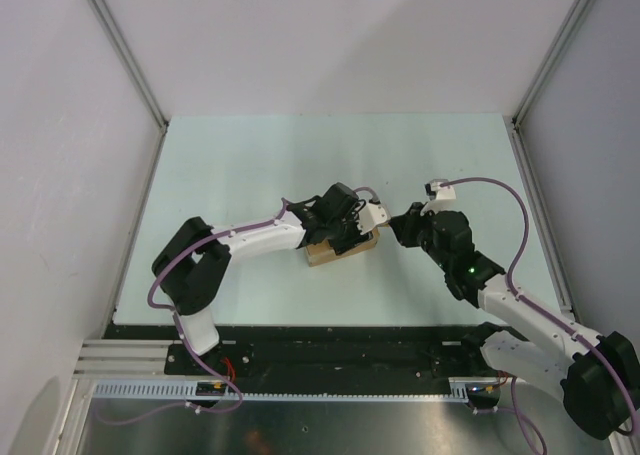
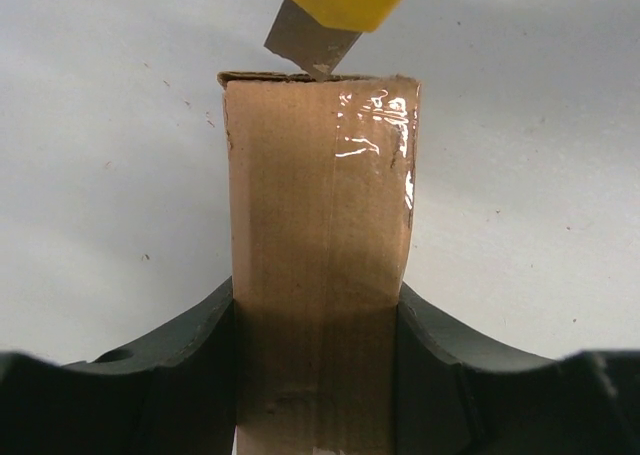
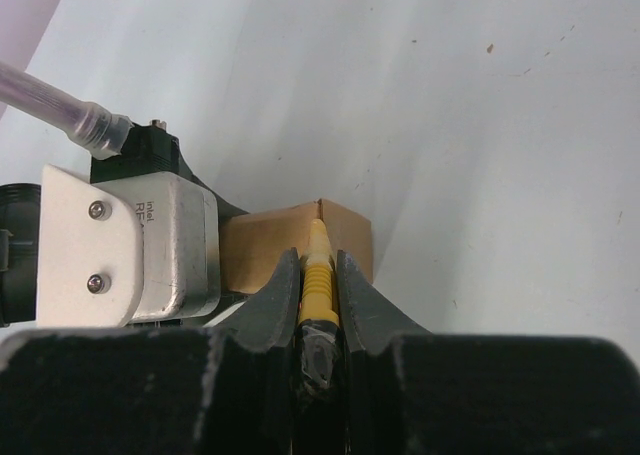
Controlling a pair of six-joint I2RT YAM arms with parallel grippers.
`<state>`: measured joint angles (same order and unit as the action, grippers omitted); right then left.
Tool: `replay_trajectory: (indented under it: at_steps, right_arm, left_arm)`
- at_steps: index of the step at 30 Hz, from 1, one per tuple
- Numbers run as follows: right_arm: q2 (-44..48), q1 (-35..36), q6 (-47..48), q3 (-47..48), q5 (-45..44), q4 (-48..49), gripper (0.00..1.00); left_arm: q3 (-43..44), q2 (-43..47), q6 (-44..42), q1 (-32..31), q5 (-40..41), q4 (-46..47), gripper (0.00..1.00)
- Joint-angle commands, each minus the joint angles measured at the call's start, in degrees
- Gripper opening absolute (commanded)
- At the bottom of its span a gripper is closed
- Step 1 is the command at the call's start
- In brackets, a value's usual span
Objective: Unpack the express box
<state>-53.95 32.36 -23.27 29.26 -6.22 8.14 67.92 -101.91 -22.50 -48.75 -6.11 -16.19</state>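
While the express box (image 1: 335, 250) lay on the pale table (image 1: 300, 155), near its middle and between the two arms, it was held by the left gripper (image 2: 318, 320). The brown box was squeezed on both long sides by the black fingers (image 2: 190, 355), so the jaws were set about half apart, with the box filling the gap. A strip of shiny clear tape (image 2: 375, 145) was seen along the top of the box, and the top was shut.

A yellow utility knife (image 3: 317, 280) was pinched tight in the right gripper (image 3: 318, 260), with the jaws almost closed around the thin handle. The grey blade (image 2: 310, 37) was pushed out of the yellow body. Its tip was set at the far end of the box, right on the top edge, where it seemed to touch the cardboard.
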Motion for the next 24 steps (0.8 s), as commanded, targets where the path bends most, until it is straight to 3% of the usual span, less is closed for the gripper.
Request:
replay_trajectory:
  at_steps: [1,11,15,24]
  right_arm:
    - [-0.8,-0.3,1.3,-0.1,-0.7,2.6,0.00]
    - [-1.3,-0.2,0.4,-0.2,2.5,0.1,0.00]
    - [0.0,-0.5,-0.8,-0.2,5.6,-4.3,0.00]
    - [3.2,-1.8,-4.2,0.5,11.3,-14.7,0.00]
  left_arm:
    - [-2.2,-0.3,-5.7,0.1,0.3,-2.9,0.36]
    - [-1.7,-0.6,-5.2,0.1,0.5,-3.1,0.33]
    - [-1.1,-1.4,-3.5,1.0,0.9,-3.1,0.23]
    - [-0.9,-2.5,-0.8,2.7,2.2,-4.4,0.17]
